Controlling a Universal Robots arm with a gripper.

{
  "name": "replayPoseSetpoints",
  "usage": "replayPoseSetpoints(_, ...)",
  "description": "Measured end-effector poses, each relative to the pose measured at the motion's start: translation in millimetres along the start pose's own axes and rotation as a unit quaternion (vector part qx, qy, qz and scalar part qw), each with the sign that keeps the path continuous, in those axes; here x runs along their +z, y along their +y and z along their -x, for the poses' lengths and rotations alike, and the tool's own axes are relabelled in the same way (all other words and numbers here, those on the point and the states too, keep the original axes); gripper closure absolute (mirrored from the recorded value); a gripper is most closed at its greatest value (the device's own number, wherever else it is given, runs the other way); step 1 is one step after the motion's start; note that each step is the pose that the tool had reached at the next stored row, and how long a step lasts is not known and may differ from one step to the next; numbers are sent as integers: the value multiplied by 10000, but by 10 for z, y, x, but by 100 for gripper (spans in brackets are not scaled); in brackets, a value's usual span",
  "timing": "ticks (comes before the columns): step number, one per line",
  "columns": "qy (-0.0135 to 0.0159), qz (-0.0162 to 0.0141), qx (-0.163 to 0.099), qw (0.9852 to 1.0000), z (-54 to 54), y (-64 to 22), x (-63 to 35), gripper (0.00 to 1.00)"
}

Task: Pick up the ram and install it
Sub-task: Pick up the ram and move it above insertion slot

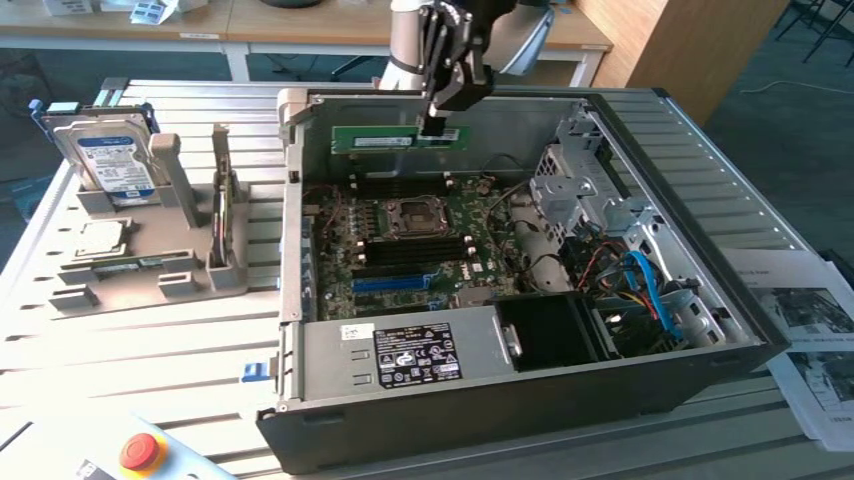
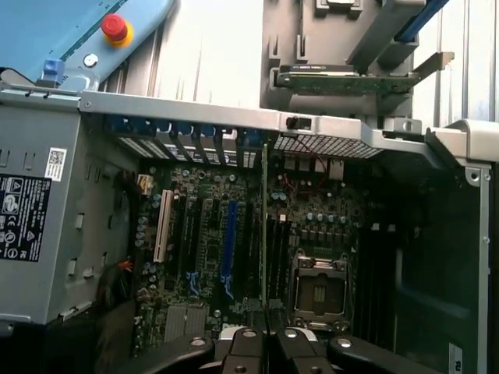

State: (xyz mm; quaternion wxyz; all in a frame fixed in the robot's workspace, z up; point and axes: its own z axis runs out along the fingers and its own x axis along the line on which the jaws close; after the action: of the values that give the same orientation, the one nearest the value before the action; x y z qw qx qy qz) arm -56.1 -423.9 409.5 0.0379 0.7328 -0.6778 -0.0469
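**A:** In the exterior view, where is the ram (image 1: 387,138)?

**B:** It is in the air above the open computer case (image 1: 534,395), level and on edge, over the far part of the motherboard (image 1: 427,240). The gripper (image 1: 434,128) is clamped on its upper long edge, nearer the exterior view's right end than the middle.

**A:** How would you expect it to handle?

**B:** I judge it light, stiff and thin, but fragile. The best hold is across the flat faces near the top edge, leaving the contact edge free. An off-centre pinch like this one could let it tip when pressed.

**A:** And the arm (image 1: 407,40)?

**B:** It comes down from the top of the picture, wrist pointing nearly straight down, with the gripper just inside the rear wall of the case.

**A:** What about the wrist view?

**B:** The ram (image 2: 265,234) is edge-on, a thin line running out from the gripper (image 2: 267,336). Its dark fingers (image 2: 243,343) meet tight on either side of it. The line lies along the dark memory slots (image 2: 278,257), beside the processor socket (image 2: 320,292). I cannot tell whether it touches a slot.
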Motion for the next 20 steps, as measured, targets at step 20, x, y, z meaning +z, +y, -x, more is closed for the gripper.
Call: replayPoseSetpoints(20,0,-13,0,10000,-16,-196,117,88)
